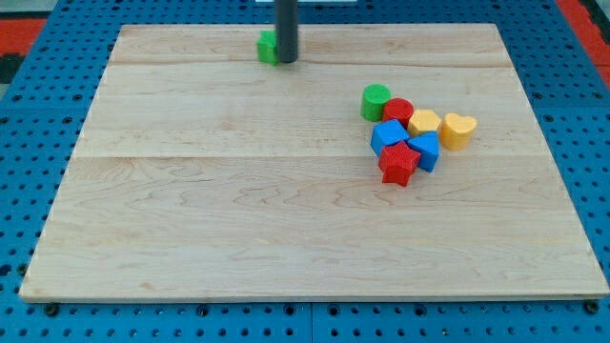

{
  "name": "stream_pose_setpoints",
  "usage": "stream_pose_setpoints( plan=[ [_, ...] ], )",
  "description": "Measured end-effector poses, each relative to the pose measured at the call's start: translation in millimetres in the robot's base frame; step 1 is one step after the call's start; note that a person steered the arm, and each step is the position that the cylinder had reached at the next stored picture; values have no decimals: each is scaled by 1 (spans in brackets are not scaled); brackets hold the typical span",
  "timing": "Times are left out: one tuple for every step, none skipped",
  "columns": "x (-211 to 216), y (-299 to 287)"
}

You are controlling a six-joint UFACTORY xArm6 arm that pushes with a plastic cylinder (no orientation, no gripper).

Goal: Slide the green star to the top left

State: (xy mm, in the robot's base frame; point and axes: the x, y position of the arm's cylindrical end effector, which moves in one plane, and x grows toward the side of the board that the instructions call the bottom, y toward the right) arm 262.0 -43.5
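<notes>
The green star (267, 47) sits near the board's top edge, left of the middle; its right part is hidden behind my rod, so its shape is hard to make out. My tip (286, 61) rests on the board right against the green star's right side. The rod rises straight up out of the view's top.
A cluster lies at the view's right: a green cylinder (376, 101), a red cylinder (398, 112), a yellow hexagon (424, 122), a yellow heart (458, 130), two blue blocks (388, 135) (425, 151) and a red star (398, 164). The wooden board (238, 219) lies on a blue pegboard.
</notes>
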Motion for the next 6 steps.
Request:
stream_pose_setpoints(
  plan=[
    [-9, 23],
    [-29, 46],
    [-29, 11],
    [-25, -47],
    [-25, -110],
    [-25, -160]
  ],
)
